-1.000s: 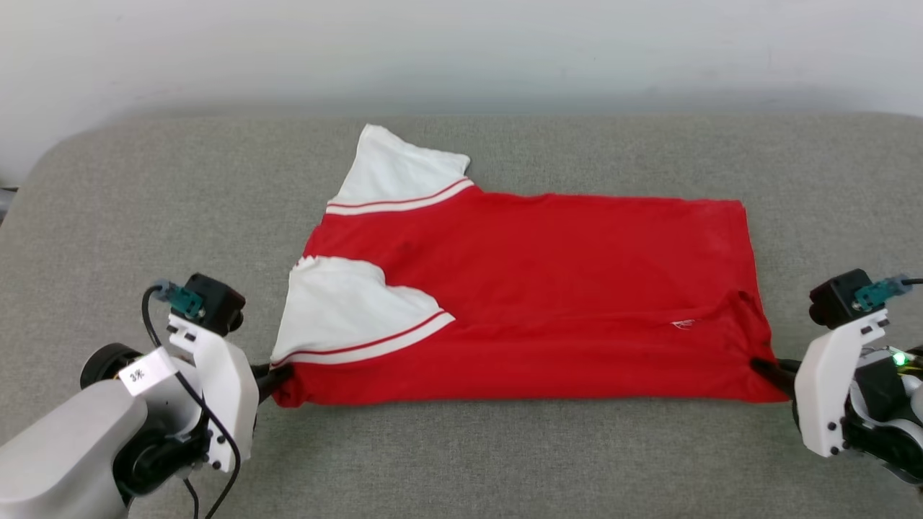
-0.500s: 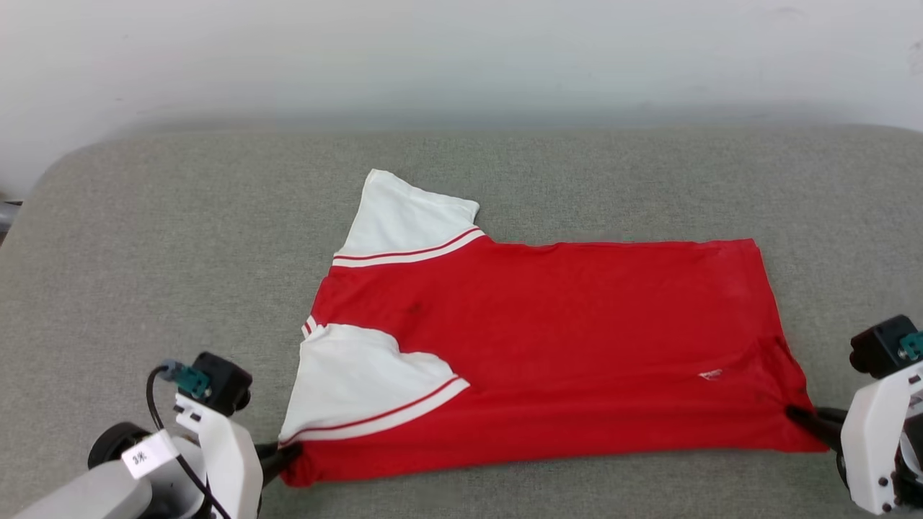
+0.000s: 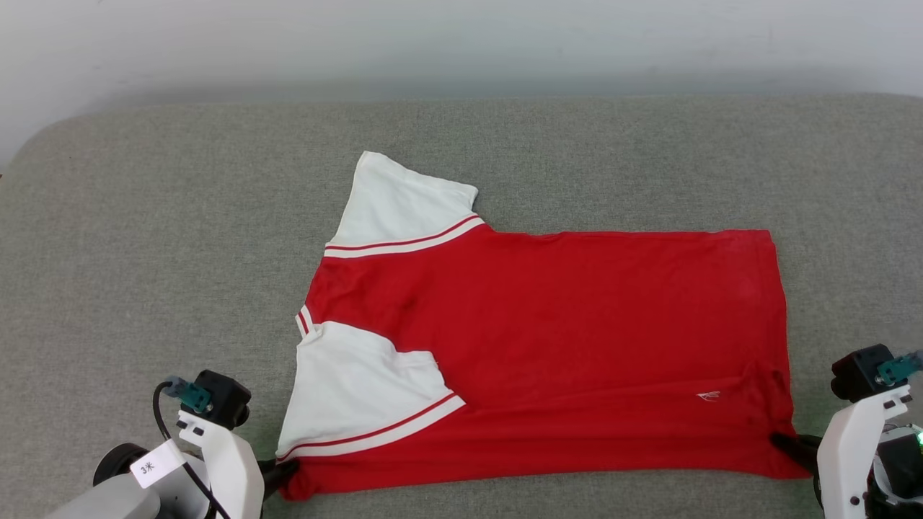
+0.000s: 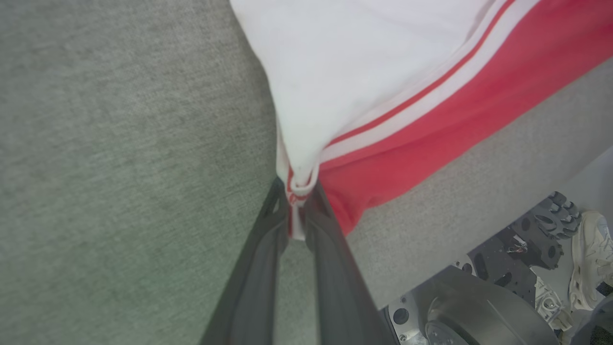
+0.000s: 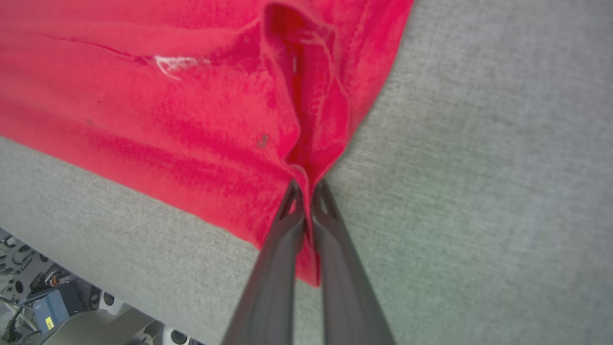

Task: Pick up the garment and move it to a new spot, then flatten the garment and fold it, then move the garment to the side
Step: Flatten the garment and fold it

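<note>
Lab w/ padded bench point(image 3: 144, 216), bare wall point(image 3: 461, 43)

Matt soft cloth garment point(image 3: 577, 324); rough-weave fab. cushion point(image 3: 144, 216)

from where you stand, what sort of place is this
Probably a robot test room: a grey fabric-covered bench against a plain pale wall, a blue box on the floor below, and a person's shoe.
</note>
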Tool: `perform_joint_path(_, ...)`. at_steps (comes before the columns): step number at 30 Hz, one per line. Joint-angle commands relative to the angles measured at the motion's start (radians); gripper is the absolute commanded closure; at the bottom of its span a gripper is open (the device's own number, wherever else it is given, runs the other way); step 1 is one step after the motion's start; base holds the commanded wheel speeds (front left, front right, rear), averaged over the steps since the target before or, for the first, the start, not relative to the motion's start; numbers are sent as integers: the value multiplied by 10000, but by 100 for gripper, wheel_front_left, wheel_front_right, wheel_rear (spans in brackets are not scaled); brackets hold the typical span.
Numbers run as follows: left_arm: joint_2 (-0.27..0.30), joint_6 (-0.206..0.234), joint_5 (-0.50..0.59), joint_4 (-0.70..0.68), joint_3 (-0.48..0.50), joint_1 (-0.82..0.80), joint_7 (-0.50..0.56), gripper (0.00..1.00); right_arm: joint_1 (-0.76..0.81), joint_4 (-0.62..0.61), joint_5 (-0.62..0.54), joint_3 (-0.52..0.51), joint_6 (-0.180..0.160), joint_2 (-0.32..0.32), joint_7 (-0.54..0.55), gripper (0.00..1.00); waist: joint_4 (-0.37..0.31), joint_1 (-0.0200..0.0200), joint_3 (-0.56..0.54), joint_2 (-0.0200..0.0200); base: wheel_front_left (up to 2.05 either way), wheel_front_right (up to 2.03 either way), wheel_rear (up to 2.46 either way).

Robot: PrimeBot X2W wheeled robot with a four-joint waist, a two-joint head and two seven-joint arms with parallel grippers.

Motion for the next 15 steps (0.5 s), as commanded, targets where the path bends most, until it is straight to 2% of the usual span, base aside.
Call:
perform_joint_path(1,-74,-39,-18,206,15,42,-51,100,268,156,-34,15,-19,179,-62,100,11,0,-45,0,0,0,0)
perform_joint_path(2,-111,-67,-45,268,20,61,-88,100,288,173,-63,-11,-17,232,-157,100,15,0,-102,0,0,0,0)
perform_joint_path(3,-124,-72,-27,331,15,78,-131,76,299,183,-137,-62,-17,267,-297,49,20,0,-168,0,0,0,0)
perform_joint_path(4,-107,-45,69,372,15,72,-204,5,310,175,-216,-130,-17,289,-435,0,22,0,-240,0,0,0,0)
perform_joint_path(5,-91,-7,91,407,58,87,-310,0,335,142,-282,-211,-17,316,-587,0,19,0,-313,0,0,0,0)
perform_joint_path(9,26,93,121,361,263,100,-723,0,445,-240,-586,-568,-16,395,-1325,0,24,0,-546,0,0,0,0)
perform_joint_path(15,406,330,343,-38,791,-271,-1475,0,562,-1031,-1504,-1730,-16,756,-2701,0,-14,0,-695,0,0,0,0)
